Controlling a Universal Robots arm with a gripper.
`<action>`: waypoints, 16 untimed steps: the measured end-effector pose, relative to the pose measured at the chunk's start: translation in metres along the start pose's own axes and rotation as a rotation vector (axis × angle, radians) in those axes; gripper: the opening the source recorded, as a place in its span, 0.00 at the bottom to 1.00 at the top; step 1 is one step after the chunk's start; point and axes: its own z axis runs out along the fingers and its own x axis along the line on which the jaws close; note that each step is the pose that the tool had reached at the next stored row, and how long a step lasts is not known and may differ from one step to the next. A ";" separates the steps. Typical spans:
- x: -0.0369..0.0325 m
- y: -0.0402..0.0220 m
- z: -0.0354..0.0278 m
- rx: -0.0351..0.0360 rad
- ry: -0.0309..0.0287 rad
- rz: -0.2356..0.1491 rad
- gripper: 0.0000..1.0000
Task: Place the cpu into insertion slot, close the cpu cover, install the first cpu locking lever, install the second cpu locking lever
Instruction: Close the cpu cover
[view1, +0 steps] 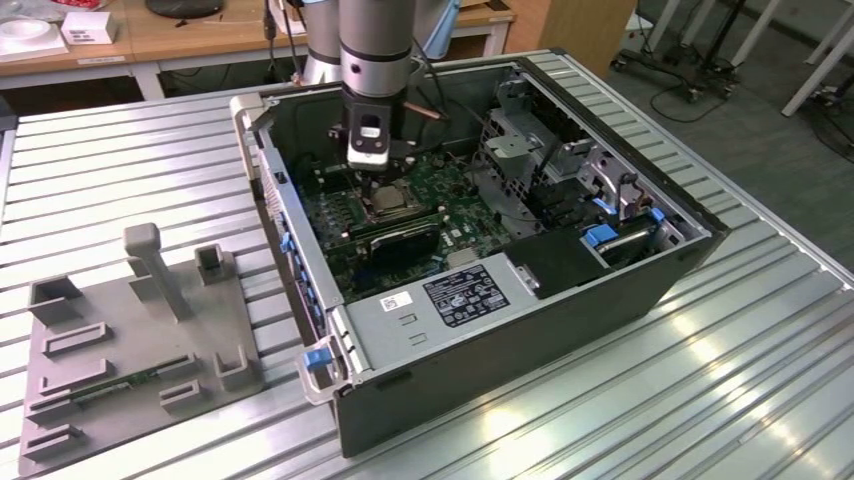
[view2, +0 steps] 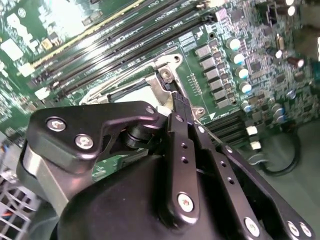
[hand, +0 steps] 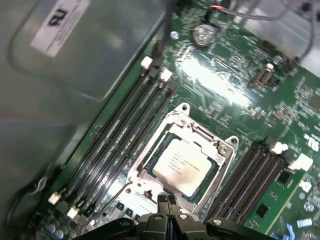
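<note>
The pale silvery-tan cpu (hand: 182, 162) lies flat in the insertion slot (hand: 183, 111) on the green motherboard. Around it, the silvery cpu cover (hand: 201, 133) is folded down, and the chip shows through its cut-out centre. My gripper (hand: 168, 199) is shut, fingertips pressed together, right at the socket's edge nearest the wrist. In the second wrist view the black fingers (view2: 178, 102) reach down to a metal corner of the socket (view2: 166, 75). The exterior view has the gripper (view1: 370, 178) low inside the open computer case, just above the socket (view1: 391, 200).
Long black memory slots (hand: 125, 130) flank the socket on both sides. The case wall (view1: 283, 225) and a metal drive cage (view1: 534, 160) hem in the board. A grey fixture block (view1: 134, 340) rests on the slatted table at the exterior view's left.
</note>
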 end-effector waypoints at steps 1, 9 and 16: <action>0.0000 0.0000 0.0001 0.0005 0.0005 -0.018 0.11; 0.0000 0.0000 0.0006 0.0044 0.0048 -0.163 0.11; 0.0000 0.0000 0.0015 0.0079 0.0086 -0.290 0.11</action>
